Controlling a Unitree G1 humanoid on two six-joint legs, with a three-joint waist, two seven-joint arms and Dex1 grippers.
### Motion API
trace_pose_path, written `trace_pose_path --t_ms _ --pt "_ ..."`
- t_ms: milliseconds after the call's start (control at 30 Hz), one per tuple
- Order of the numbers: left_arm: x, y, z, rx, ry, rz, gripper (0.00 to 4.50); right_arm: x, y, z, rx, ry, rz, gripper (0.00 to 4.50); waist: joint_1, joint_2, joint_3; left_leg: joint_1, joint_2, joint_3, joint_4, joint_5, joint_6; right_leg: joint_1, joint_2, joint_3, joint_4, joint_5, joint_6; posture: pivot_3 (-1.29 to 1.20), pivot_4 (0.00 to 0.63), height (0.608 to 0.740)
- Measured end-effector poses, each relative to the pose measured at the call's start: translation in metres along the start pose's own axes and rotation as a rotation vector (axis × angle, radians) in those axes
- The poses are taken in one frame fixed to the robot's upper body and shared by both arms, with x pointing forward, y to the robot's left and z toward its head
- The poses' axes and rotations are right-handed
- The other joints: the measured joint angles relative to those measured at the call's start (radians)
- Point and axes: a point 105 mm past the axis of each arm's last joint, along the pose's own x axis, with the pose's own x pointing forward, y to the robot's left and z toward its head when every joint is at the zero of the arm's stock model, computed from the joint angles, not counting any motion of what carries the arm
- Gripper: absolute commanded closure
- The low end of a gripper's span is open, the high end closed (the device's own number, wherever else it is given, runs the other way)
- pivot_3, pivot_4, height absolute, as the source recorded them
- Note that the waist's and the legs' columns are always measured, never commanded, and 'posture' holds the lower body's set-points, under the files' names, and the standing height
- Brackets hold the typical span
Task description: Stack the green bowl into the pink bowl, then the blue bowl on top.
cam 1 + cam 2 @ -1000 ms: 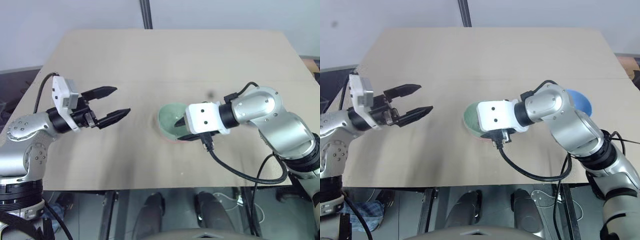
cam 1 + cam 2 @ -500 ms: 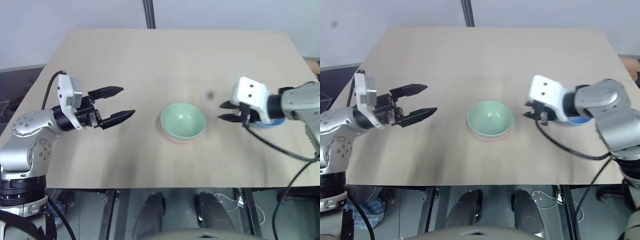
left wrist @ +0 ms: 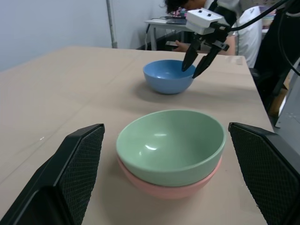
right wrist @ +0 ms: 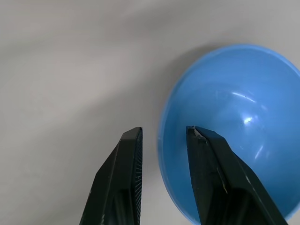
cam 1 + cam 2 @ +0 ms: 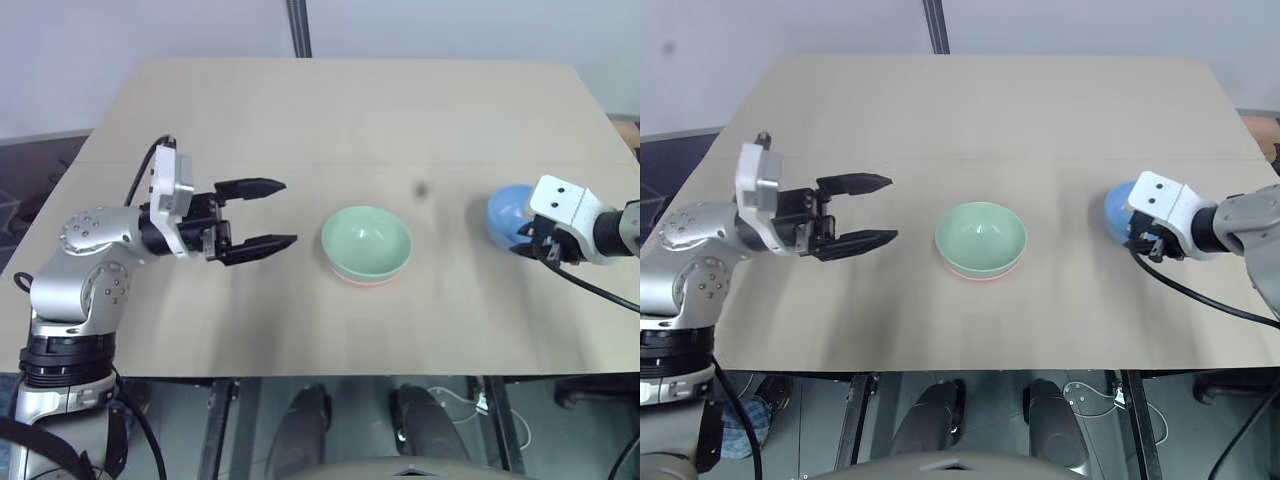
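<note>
Rim looks best: we hover the right gripper (image 4: 164, 136), fingers slightly parted, astride the blue bowl (image 4: 234, 126) edge; light, stiff, probably slick.

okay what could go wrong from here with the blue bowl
The right hand hangs over the blue bowl's rim, fingers straddling it but not closed; a shallow pinch on that thin, smooth wall could slip or tip the bowl. The bowl sits well in from the table's right edge, so a nudge shouldn't push it off. The open left hand beside the green bowl and pink bowl could crowd the drop.
</note>
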Motion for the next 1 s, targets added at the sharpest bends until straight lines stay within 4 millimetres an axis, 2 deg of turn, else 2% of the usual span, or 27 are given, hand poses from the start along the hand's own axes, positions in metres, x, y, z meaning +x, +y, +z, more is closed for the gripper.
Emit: trace_pose_path --t_ms 133,300,400,433,467,767,800,833,867,933,1000 --pt "-0.001 0.0 -0.001 -0.007 0.0 -0.005 0.0 0.014 0.001 -0.012 0.011 0.047 -0.006 2.96 0.001 0.0 0.0 0.0 0.0 0.0 0.001 0.0 0.0 0.0 0.0 0.0 0.0 0.0 0.0 0.0 0.15 0.74" --pt "0.0 0.001 -0.001 -0.007 -0.001 -0.006 0.0 0.025 0.004 -0.012 0.014 0.048 0.016 2.96 0.0 0.0 0.0 0.0 0.0 0.0 0.001 0.0 0.0 0.0 0.0 0.0 0.0 0.0 0.0 0.0 0.15 0.74" --pt "0.0 0.001 -0.001 -0.007 -0.001 -0.006 0.0 0.029 0.002 -0.013 0.013 0.049 0.016 3.76 0.001 0.0 0.0 0.0 0.0 0.0 0.001 0.0 0.0 0.0 0.0 0.0 0.0 0.0 0.0 0.0 0.15 0.74" --pt "0.0 0.001 -0.001 -0.007 -0.001 -0.005 0.0 0.03 0.002 -0.013 0.004 0.046 0.018 4.23 0.001 0.0 0.0 0.0 0.0 0.0 0.001 0.0 0.0 0.0 0.0 0.0 0.0 0.0 0.0 0.0 0.15 0.74" --pt "0.0 0.001 -0.001 -0.007 -0.001 -0.002 0.0 0.03 0.002 -0.012 -0.004 0.041 0.024 4.47 0.001 0.0 0.0 0.0 0.0 0.0 0.001 0.0 0.0 0.0 0.0 0.0 0.0 0.0 0.0 0.0 0.15 0.74" --pt "-0.001 0.003 -0.003 -0.017 0.004 0.021 0.0 0.028 0.011 -0.001 -0.069 0.001 0.064 4.47 0.001 0.0 0.0 0.0 0.0 0.0 0.001 0.0 0.0 0.0 0.0 0.0 0.0 0.0 0.0 0.0 0.15 0.74" --pt "-0.002 0.002 -0.004 -0.02 0.005 0.022 0.0 0.027 0.014 0.005 -0.097 -0.023 0.077 4.47 0.001 0.0 0.0 0.0 0.0 0.0 0.001 0.0 0.0 0.0 0.0 0.0 0.0 0.0 0.0 0.0 0.15 0.74" --pt "-0.002 0.002 -0.005 -0.021 0.009 0.026 0.0 0.018 0.023 0.041 -0.125 -0.175 0.135 4.47 -0.005 0.001 0.001 0.0 0.0 0.001 0.001 0.0 0.0 0.0 0.0 0.001 0.001 0.0 0.0 0.0 0.15 0.74" --pt "-0.002 0.002 -0.005 -0.021 0.009 0.025 0.0 0.014 0.025 0.052 -0.141 -0.219 0.145 4.47 -0.006 0.001 0.001 0.0 0.0 0.001 0.001 0.0 0.0 0.0 0.001 0.001 0.001 0.0 0.0 0.0 0.15 0.74" --pt "-0.002 0.003 -0.006 -0.014 0.02 0.033 0.0 -0.012 0.038 0.096 -0.218 -0.399 0.201 4.47 -0.006 0.001 0.001 0.0 0.001 -0.001 0.0 0.0 0.0 0.0 0.001 0.0 0.001 0.0 0.0 0.0 0.15 0.74" --pt "-0.003 0.005 -0.008 -0.007 0.027 0.045 0.0 -0.035 0.058 0.124 -0.307 -0.521 0.276 4.47 0.0 0.001 0.001 0.0 0.001 -0.002 0.0 0.0 0.0 0.0 0.001 -0.001 0.0 0.0 0.0 0.0 0.15 0.74"
